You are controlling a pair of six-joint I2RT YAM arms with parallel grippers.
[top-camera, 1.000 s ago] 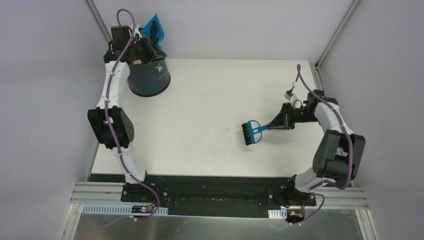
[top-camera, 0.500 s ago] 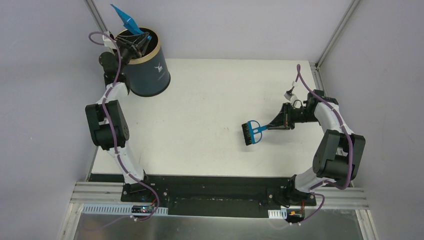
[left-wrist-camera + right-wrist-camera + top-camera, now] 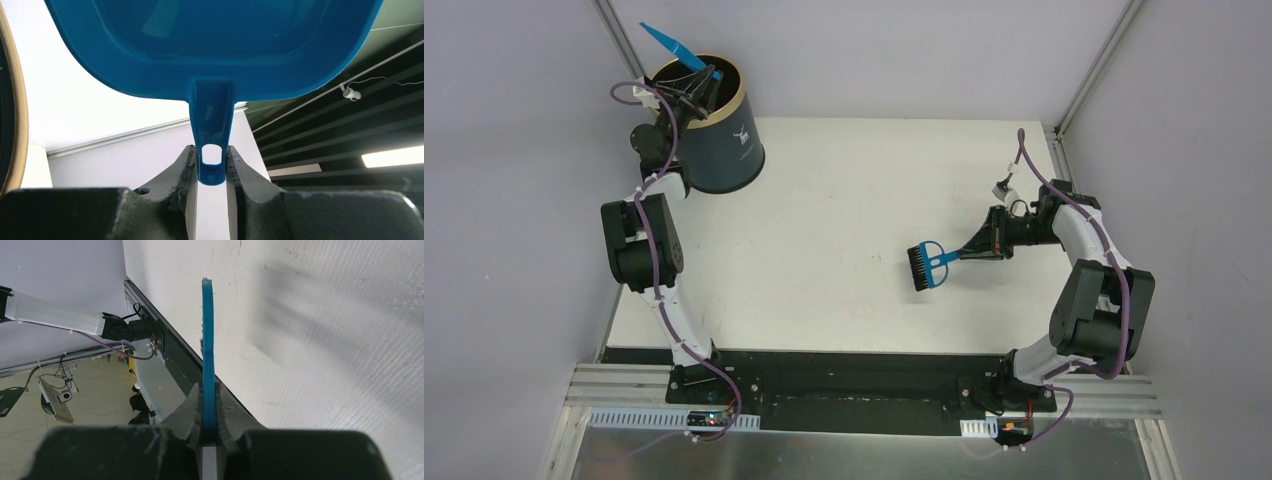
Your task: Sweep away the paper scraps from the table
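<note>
My left gripper (image 3: 701, 87) is shut on the handle of the blue dustpan (image 3: 670, 42), which it holds tilted up over the open mouth of the dark blue bin (image 3: 724, 150). In the left wrist view the dustpan (image 3: 215, 45) fills the top and its handle sits pinched in the left gripper (image 3: 212, 156). My right gripper (image 3: 974, 250) is shut on the blue hand brush (image 3: 927, 265), whose black bristles hang above the white table (image 3: 844, 190) right of centre. From the right wrist, the brush (image 3: 208, 340) shows edge-on in the right gripper (image 3: 208, 390). The paper scraps are out of view.
The bin stands at the table's far left corner, its gold rim (image 3: 11, 100) at the left edge of the left wrist view. Grey walls close in the table on three sides. The black front edge (image 3: 844, 360) runs along the near side by the arm bases.
The left arm has risen over the bin's mouth, and the dustpan now sticks up higher behind the rim. The right arm and brush have not moved.
</note>
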